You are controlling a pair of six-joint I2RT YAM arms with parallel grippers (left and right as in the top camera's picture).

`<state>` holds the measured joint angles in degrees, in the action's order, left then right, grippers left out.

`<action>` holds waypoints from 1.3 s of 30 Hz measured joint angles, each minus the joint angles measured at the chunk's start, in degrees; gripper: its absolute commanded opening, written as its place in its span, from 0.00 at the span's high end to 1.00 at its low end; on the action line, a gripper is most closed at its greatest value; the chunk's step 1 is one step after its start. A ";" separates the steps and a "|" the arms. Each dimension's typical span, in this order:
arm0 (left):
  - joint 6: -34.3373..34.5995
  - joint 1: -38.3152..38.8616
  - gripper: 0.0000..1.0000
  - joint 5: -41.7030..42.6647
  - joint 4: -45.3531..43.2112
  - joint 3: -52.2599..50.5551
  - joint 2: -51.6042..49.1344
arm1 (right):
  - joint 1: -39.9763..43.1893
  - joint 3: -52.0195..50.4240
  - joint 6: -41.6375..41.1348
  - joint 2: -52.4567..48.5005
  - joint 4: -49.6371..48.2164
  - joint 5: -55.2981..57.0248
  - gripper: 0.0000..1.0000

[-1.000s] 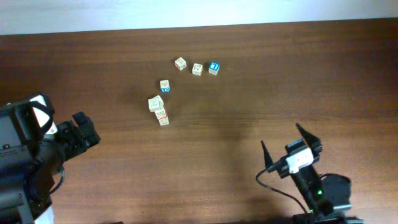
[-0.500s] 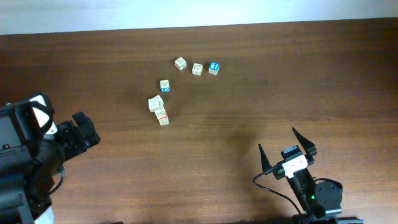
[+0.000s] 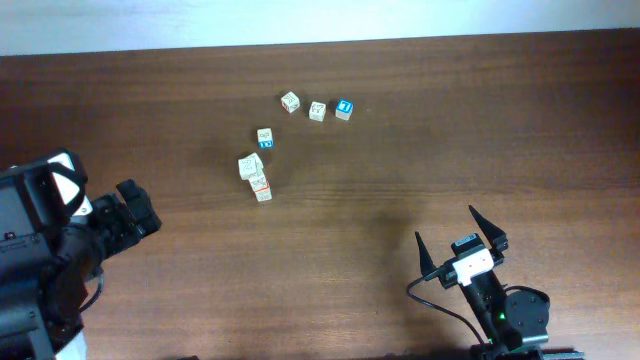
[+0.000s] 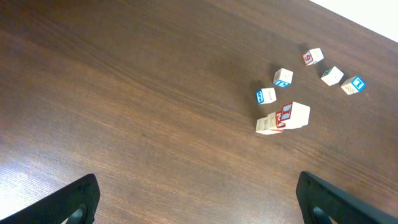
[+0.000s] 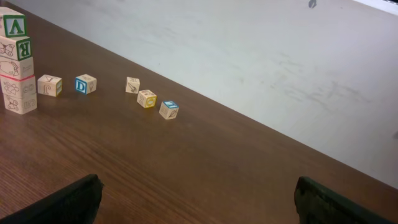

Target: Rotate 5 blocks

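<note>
- My left gripper [image 4: 198, 182] hangs over bare wood at the left of the table, its two black fingers spread wide with nothing between them.
- The dark brown table [image 3: 150, 100] is smooth, with fine grain streaks running across it.
- Near the table's middle stands a column of pale wooden alphabet cubes [image 5: 17, 62]. It is upright and square-edged, with a green V and a green R on its upper faces, line drawings lower down and some red print.
- Just beside the column sits a small pale cube with a blue-printed side [image 4: 266, 96]. A second blue-sided cube [image 4: 283, 78] lies near it, not touching.
- Farther back and to the right, three loose cubes form a rough row, each apart from the next: a pale cube with a red-printed face [image 4: 314, 56], a pale cube with dark print [image 4: 332, 75], and a blue-topped cube [image 4: 353, 84].
- My right gripper [image 3: 445, 222] sits at the near right, well apart from every cube. Its pointed black fingers are splayed wide and empty.
</note>
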<state>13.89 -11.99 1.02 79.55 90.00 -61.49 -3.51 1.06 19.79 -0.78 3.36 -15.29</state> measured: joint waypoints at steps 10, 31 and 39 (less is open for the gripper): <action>0.00 0.79 0.01 -0.33 1.46 -0.09 0.17 | 0.00 0.00 -0.02 -0.02 -0.02 0.02 0.02; -17.42 12.11 0.01 -2.97 -79.47 -76.83 49.00 | 0.00 -0.17 0.00 -0.02 -0.24 0.42 0.02; -24.65 12.48 0.01 -7.67 -78.42 -88.65 60.59 | 0.00 -0.17 -0.02 -0.02 -0.24 0.42 0.02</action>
<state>-10.76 0.49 -6.66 1.13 1.34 -0.91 -3.51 0.89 19.77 -0.80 3.11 -14.87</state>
